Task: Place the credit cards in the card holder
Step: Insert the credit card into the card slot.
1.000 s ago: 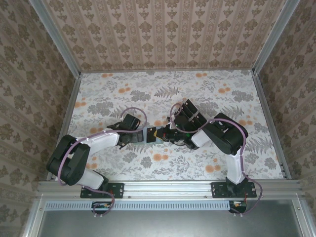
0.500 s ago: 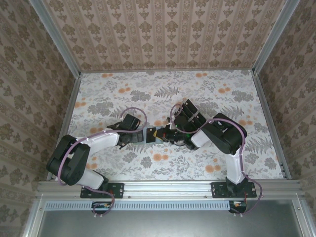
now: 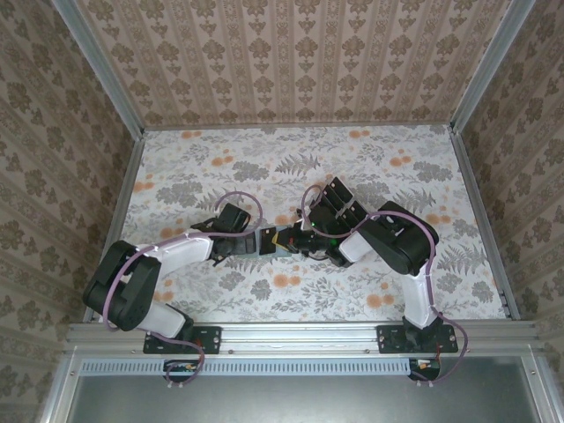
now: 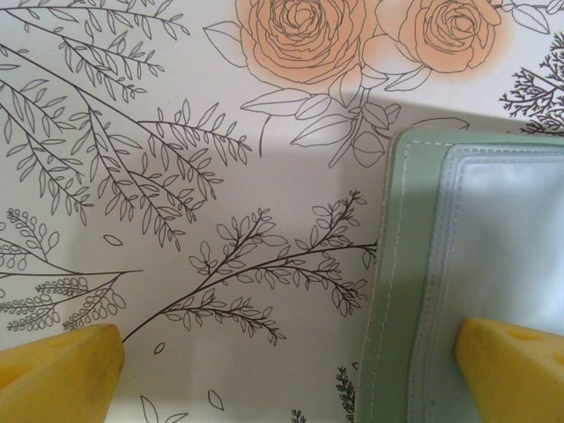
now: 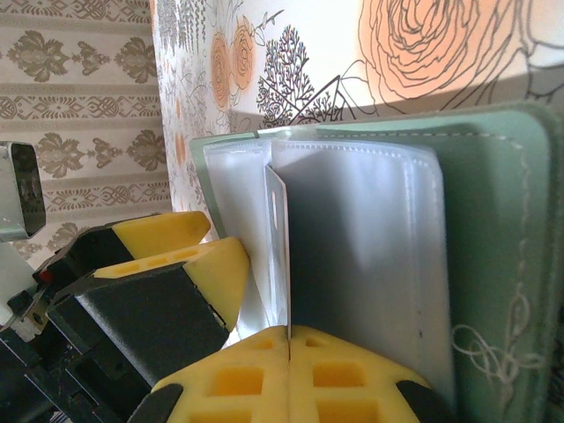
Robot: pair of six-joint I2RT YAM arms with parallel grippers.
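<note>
The card holder (image 5: 493,220), sage green with clear plastic sleeves (image 5: 361,247), is laid open on the flowered table (image 4: 176,176), at the centre of the top view between the two arms. In the right wrist view the right gripper (image 5: 290,352) is seen at the bottom edge, its yellow fingers pressed together on a thin credit card, seen edge-on. In the left wrist view the left gripper (image 4: 282,374) is spread wide. One fingertip (image 4: 507,370) at lower right is set over the holder's sleeve, and the other is over bare table at lower left. The holder is judged light, floppy and slick. The sleeves are likely to buckle, so the stitched cover edge is judged the firmer place to be held. No lettering can be read; only a stitched curl is seen on the cover.
</note>
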